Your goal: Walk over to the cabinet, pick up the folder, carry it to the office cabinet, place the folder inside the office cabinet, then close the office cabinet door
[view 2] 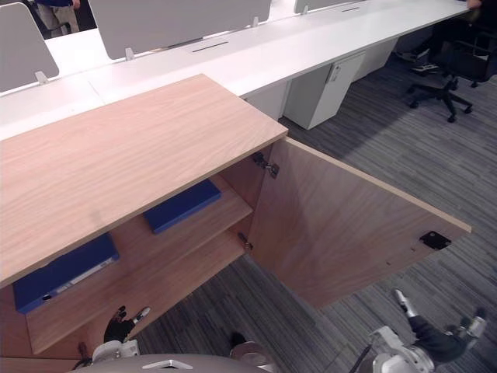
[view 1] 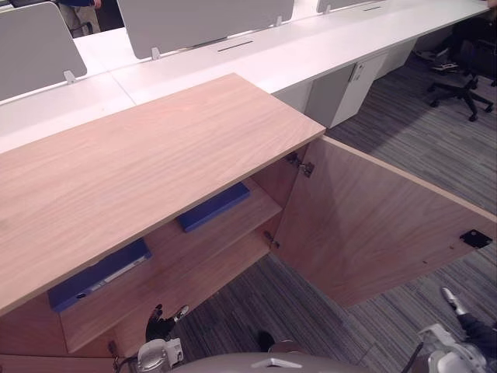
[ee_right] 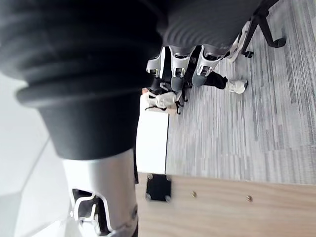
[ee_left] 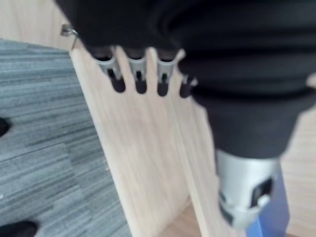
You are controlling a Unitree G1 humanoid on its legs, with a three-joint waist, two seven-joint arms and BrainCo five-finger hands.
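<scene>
Hands hanging low, touching nothing: left hand [view 1: 159, 322] near the cabinet [view 1: 140, 163] foot, fingers loosely apart; right hand [view 2: 436, 342] near the open door [view 2: 342, 225], fingers spread. Lying inside on the upper shelf [view 1: 202, 245]: left folder [view 1: 97, 276], right folder [view 1: 213, 206], both blue.

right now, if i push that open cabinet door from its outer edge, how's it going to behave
The door looks like a rigid wood panel, so it should not flex under a push. It hangs on two metal hinges, so it will probably swing shut in an arc rather than slide.
</scene>
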